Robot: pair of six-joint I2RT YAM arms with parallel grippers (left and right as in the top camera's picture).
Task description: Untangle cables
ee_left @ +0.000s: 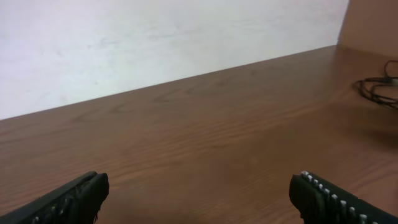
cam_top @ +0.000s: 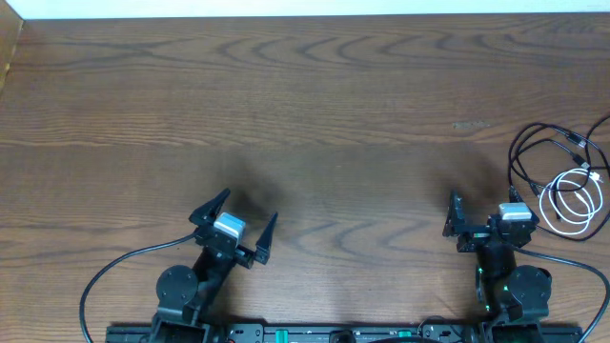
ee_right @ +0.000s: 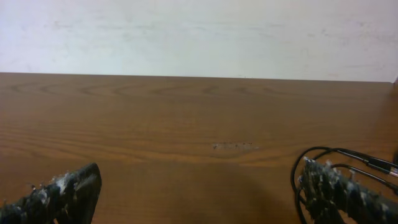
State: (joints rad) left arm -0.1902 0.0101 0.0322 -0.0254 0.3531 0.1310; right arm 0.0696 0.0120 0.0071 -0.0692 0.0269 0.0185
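Note:
The cables lie in a loose tangle at the table's right edge: thin black cords looped over one another, with a coiled white cord just below them. My right gripper stands open to the left of the tangle, nothing between its fingers. In the right wrist view a black loop shows just behind the right fingertip; the gripper holds nothing. My left gripper is open over bare wood at the lower left, far from the cords. In the left wrist view the gripper is wide open, and the black cords show far right.
The wooden table ends at a white wall along the back. A faint scuff marks the wood right of centre. The left arm's own thick black wire curves out at the lower left, by the arm bases along the front edge.

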